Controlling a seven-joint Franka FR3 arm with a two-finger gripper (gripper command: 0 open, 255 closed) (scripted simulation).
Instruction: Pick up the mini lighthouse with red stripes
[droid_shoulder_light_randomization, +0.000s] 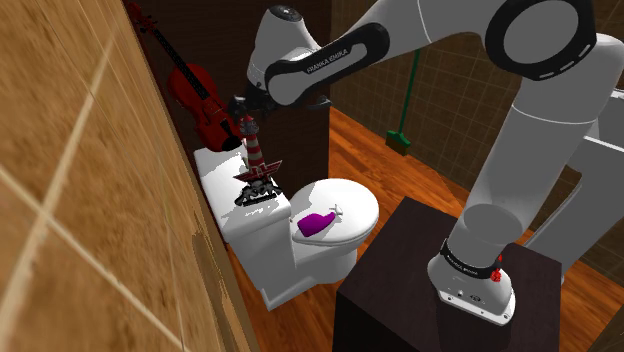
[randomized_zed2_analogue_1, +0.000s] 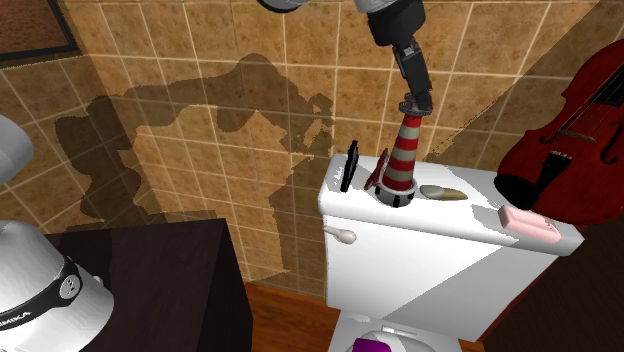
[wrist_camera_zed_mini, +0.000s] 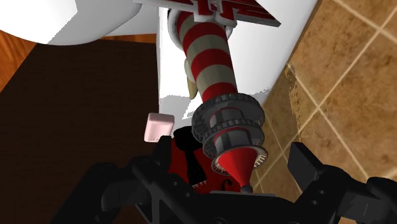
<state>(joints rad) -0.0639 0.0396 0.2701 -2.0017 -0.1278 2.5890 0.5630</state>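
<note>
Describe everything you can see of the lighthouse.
The lighthouse is a small tower banded red and pale, with a grey railed gallery and a red cone roof above, and a dark base below. It stands roughly upright on the white toilet tank lid. The gripper is at its top. In the wrist view the open fingers stand either side of the roof, apparently without touching it.

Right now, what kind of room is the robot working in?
Most likely a bathroom: a white toilet with its tank stands against a tan tiled wall. Oddly, a red violin sits beside the tank.
</note>
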